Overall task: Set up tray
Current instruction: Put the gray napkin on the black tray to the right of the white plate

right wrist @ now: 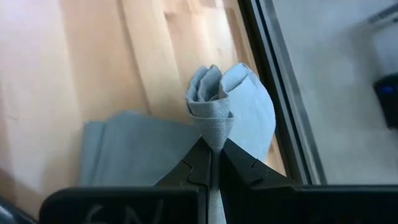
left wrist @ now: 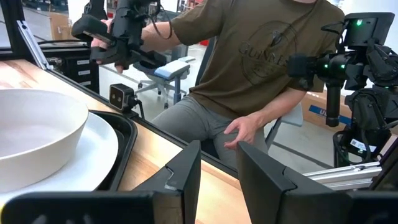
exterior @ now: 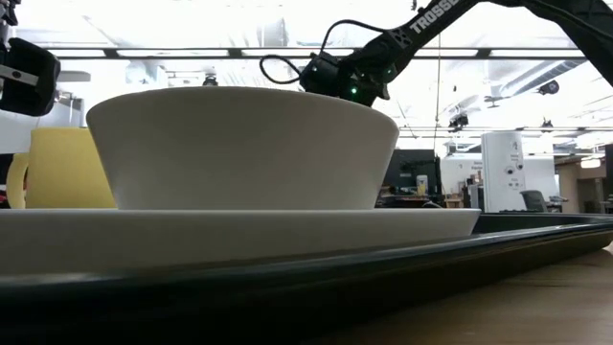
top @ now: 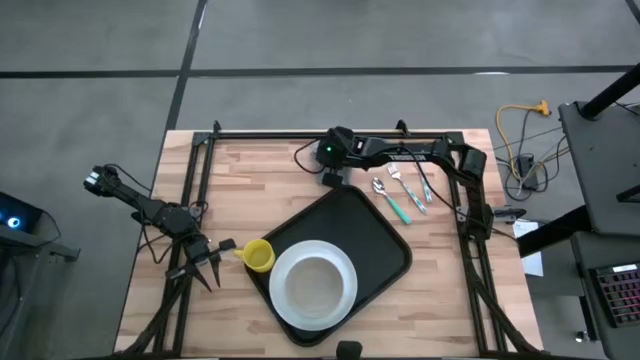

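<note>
Large matte black rectangular tray [top: 385, 245] lies angled mid-table, carrying a round white plate [top: 340, 300] with a white bowl [top: 312, 280]. Right gripper [right wrist: 214, 163], near the table's far edge, is clamped on a folded grey cloth napkin [right wrist: 227, 115]. Left gripper [left wrist: 217, 171] hangs parted, apparently empty, beside a yellow plastic cup [top: 258, 256].
</note>
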